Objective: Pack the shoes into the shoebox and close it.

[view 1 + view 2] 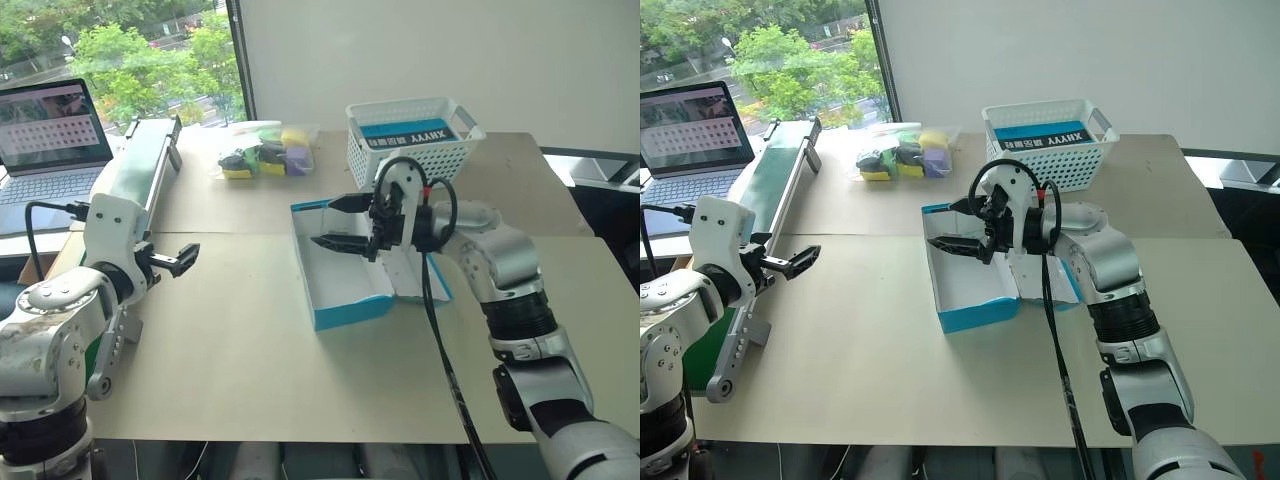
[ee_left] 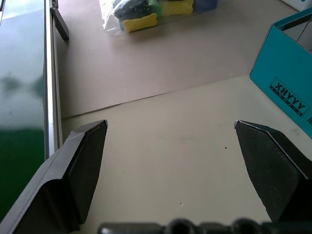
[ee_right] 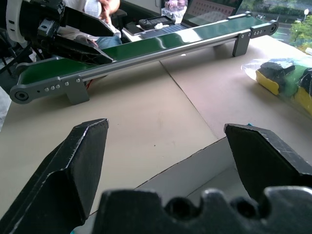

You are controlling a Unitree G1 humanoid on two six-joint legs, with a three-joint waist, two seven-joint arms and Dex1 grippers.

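Note:
The shoebox (image 1: 345,300) is bright blue with white inner faces and lies open at the middle of the table. Its inside looks empty, and its lid (image 1: 432,285) is folded out to the right under my right arm. My right gripper (image 1: 325,222) hovers over the box's far left part, pointing left, open and holding nothing. The box's white wall (image 3: 195,170) lies just below its fingers (image 3: 73,170) in the right wrist view. My left gripper (image 1: 190,258) hangs open and empty above the table, well left of the box (image 2: 287,92). The shoes are out of view.
A green conveyor (image 1: 140,175) runs along the table's left side, with a laptop (image 1: 50,130) beyond it. At the back lie a clear bag of small yellow, purple and black items (image 1: 265,155) and a white lattice basket (image 1: 410,150) holding a blue lettered box. A person's hand (image 3: 105,6) shows behind the conveyor.

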